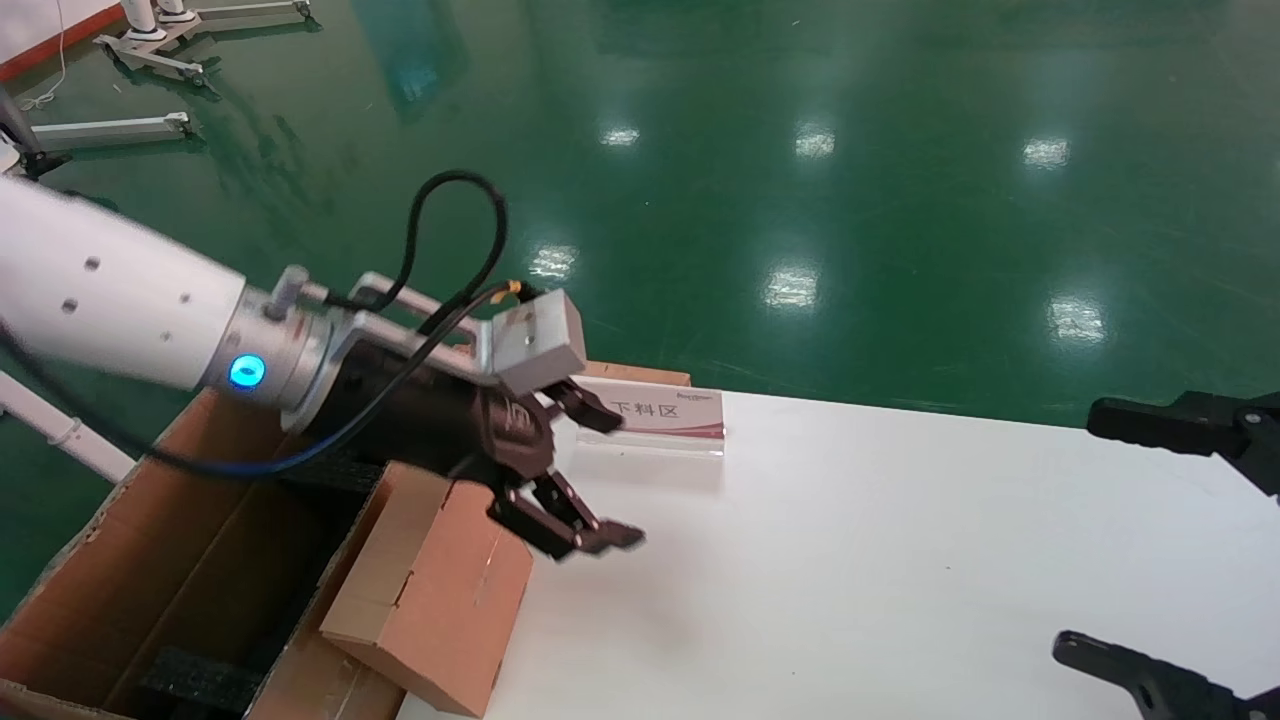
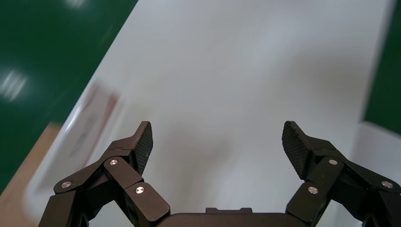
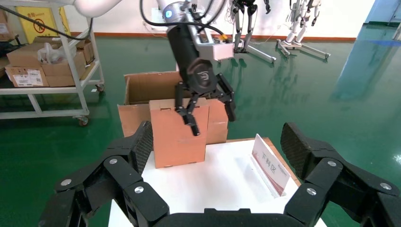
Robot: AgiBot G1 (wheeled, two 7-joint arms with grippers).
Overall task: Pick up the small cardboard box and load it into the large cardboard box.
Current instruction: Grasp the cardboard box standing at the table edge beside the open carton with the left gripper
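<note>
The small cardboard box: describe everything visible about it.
The small cardboard box is a plain brown corrugated carton, closed, with a tuck-in lid flap slot. It stands upright at the white table's edge, next to the large cardboard box. The left gripper, fingers open, hovers right beside its top; whether it touches is unclear. Nothing holds it.

Small cardboard box (image 1: 430,590) blocks large cardboard box (image 1: 150,560) table-side edge; sign (image 1: 660,412) beyond; table (image 1: 900,560) bare rightward.
</note>
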